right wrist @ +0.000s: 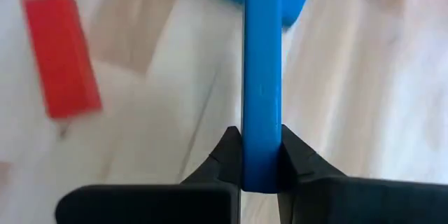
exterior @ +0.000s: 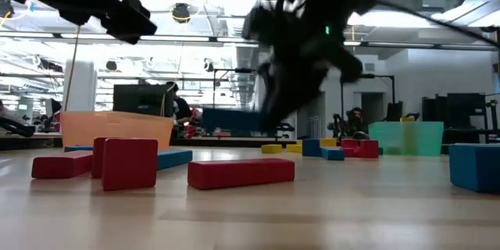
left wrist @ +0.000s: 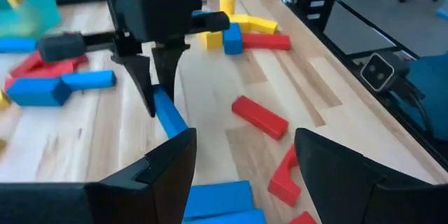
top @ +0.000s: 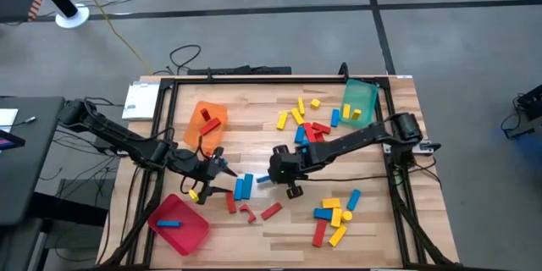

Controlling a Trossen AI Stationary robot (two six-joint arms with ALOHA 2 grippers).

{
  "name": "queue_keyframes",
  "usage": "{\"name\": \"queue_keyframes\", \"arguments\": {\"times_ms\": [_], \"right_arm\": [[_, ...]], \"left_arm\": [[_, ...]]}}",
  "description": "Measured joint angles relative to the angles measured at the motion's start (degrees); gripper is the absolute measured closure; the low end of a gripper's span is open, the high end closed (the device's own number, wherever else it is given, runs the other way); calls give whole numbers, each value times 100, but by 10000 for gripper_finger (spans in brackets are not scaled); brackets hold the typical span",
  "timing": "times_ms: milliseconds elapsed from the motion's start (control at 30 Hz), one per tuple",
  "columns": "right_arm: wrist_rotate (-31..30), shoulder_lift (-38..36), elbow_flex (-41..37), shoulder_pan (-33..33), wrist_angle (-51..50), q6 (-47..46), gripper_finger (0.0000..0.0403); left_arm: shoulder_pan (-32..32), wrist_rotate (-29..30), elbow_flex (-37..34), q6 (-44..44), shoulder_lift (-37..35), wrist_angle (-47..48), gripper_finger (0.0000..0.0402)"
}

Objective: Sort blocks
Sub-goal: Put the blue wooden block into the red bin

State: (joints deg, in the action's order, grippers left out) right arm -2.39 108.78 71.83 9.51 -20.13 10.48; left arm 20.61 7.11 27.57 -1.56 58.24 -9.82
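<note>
My right gripper (top: 269, 176) is at the table's middle, shut on a thin blue block (right wrist: 262, 77). My left gripper (top: 222, 172) hovers open just left of it, above two blue blocks (top: 244, 186) that lie flat on the wood. In the left wrist view the right gripper (left wrist: 152, 84) stands ahead with the blue block (left wrist: 168, 115) slanting down from it. Red blocks (top: 271, 211) lie nearer the front edge. Further blocks lie in a cluster at the far right (top: 309, 123) and another at the near right (top: 334, 213). My right gripper pinches the thin blue block by one end (right wrist: 262, 168), its two broad faces between the two fingers (right wrist: 227, 157). The fingers slant down from the table's right side and stand at a steep angle to the block. The block sticks out ahead of the fingers, tilted downward.
An orange tray (top: 206, 120) with red blocks stands at the far left. A red tray (top: 178, 223) holding a blue block is at the near left. A green tray (top: 358, 102) with yellow blocks stands at the far right. A dark frame (top: 254, 79) rims the table.
</note>
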Motion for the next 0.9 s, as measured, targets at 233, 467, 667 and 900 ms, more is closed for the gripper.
{"name": "queue_keyframes", "arguments": {"times_ms": [233, 467, 667, 900], "right_arm": [[-99, -661, 7, 121, 742, -1, 348], [-97, -1067, 10, 221, 1621, -1, 346], [-101, -1100, 11, 210, 2203, 4, 345], [-227, -1100, 11, 198, 2617, 103, 345]], "left_arm": [[1, 304, 0, 624, 0, -618, 164], [1, 645, 0, 1223, 0, -1502, 164], [1, 717, 0, 1777, 0, -2412, 164], [1, 750, 0, 1933, 0, -2698, 169]]}}
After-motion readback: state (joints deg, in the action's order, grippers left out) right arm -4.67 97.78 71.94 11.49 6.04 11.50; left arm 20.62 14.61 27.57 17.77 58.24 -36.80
